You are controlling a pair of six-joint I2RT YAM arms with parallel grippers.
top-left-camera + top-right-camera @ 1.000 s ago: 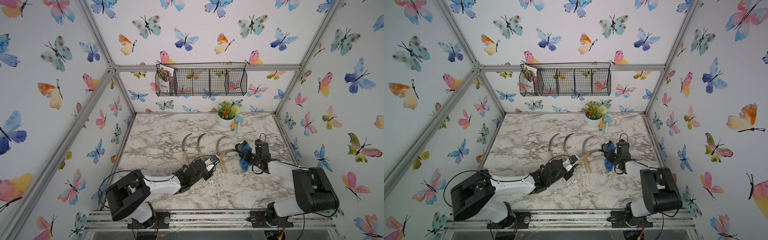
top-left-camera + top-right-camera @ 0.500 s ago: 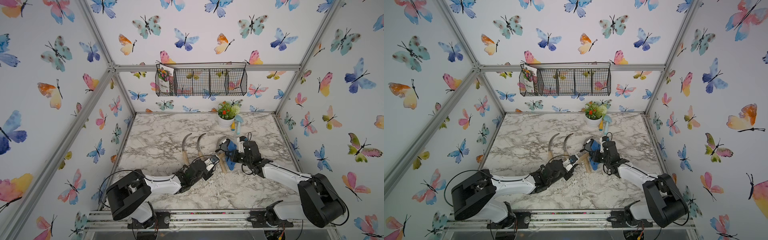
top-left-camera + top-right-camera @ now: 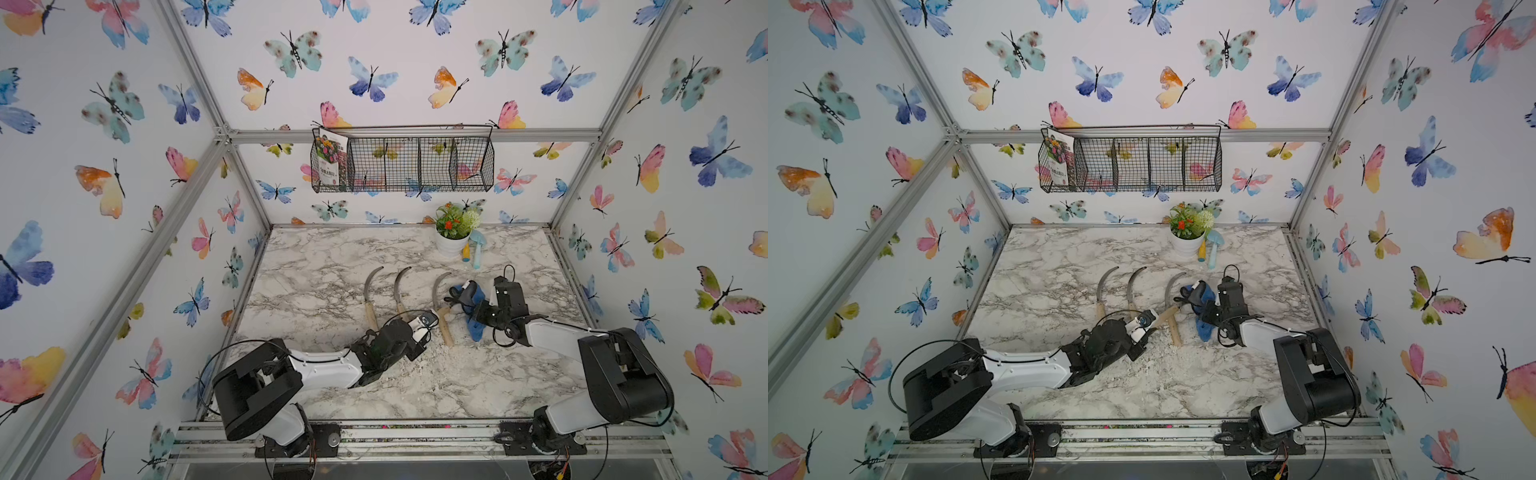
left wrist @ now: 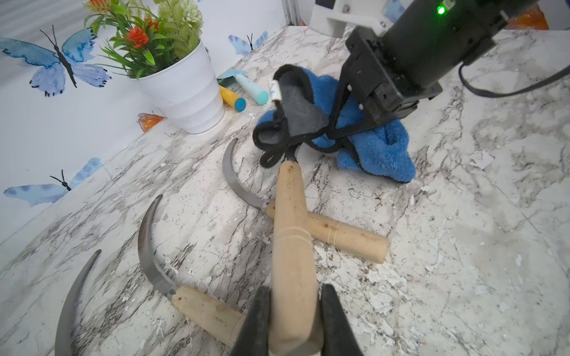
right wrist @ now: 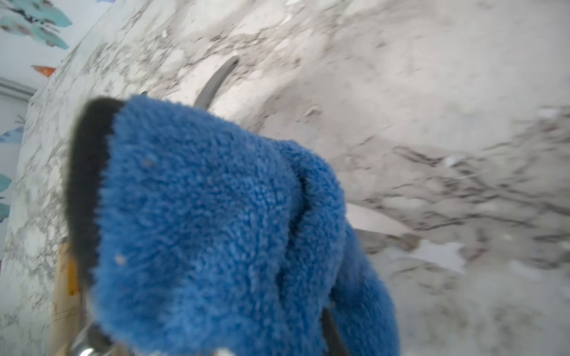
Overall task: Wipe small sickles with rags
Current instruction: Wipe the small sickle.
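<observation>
Hiding the held sickle (image 4: 291,234) blade is the rag (image 4: 379,154).

**Blade Lost Inside the Cloth**

The held sickle (image 4: 291,234) ran forward from the left gripper (image 4: 293,323), whose fingers (image 4: 256,323) were cut off by the picture's edge. Its blade was buried in the rag (image 4: 373,148) at the right gripper (image 4: 331,132). The right wrist view was blurred, and the rag covered that gripper's fingertips. The outermost sickle (image 4: 74,292) lost its handle past the edge. In both top views the left gripper hid part of the middle sickle (image 3: 400,286) handle.
</observation>
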